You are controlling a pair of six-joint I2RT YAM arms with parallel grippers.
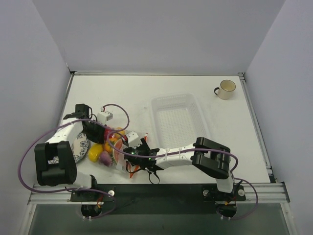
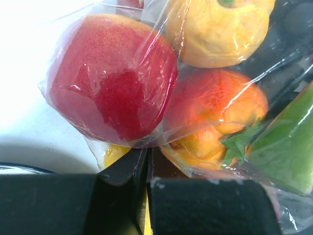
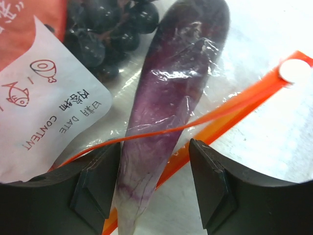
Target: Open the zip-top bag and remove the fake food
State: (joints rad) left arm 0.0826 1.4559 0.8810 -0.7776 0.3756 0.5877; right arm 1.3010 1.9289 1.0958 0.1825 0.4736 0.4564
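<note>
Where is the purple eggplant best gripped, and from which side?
Grip the eggplant at its narrow pale end, which appears to poke out between the orange zip strips of the bag. Come from the mouth side, along its length: the open right fingers straddle it there.

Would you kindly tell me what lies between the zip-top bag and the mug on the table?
The white mesh basket lies between the zip-top bag and the mug, as the top external view shows.
</note>
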